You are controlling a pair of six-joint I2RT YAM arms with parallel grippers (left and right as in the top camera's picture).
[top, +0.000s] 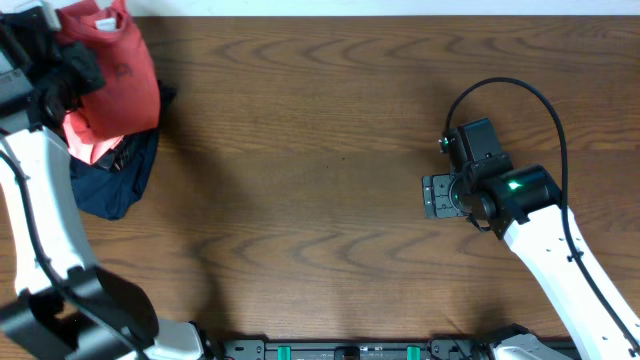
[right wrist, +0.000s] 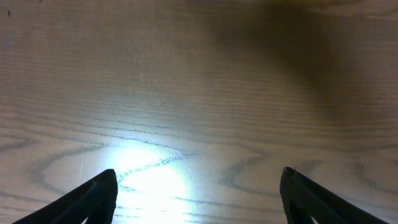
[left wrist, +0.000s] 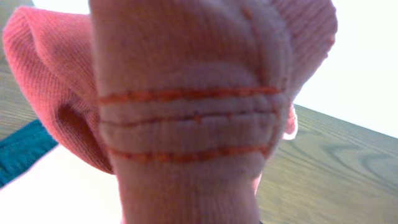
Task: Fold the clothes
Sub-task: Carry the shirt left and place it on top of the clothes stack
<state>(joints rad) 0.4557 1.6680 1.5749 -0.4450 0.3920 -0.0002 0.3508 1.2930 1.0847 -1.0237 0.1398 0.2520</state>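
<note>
The heathered red T-shirt (top: 120, 70) hangs bunched at the table's far left corner. My left gripper (top: 68, 75) is at its left side. In the left wrist view, reddish fabric with stitched hem lines (left wrist: 193, 124) fills the frame and narrows down into the jaws. It hides the fingers, which look shut on the shirt. The shirt's lettering and neck label do not show in that view. My right gripper (top: 440, 195) is open and empty, low over bare wood at the right, with both fingertips apart in the right wrist view (right wrist: 196, 186).
A salmon-pink garment (top: 88, 142) and a navy blue garment (top: 115, 180) lie under and beside the red shirt. A blue strip of the navy blue garment (left wrist: 22, 149) shows in the left wrist view. The wooden table (top: 320, 150) spreads between the arms.
</note>
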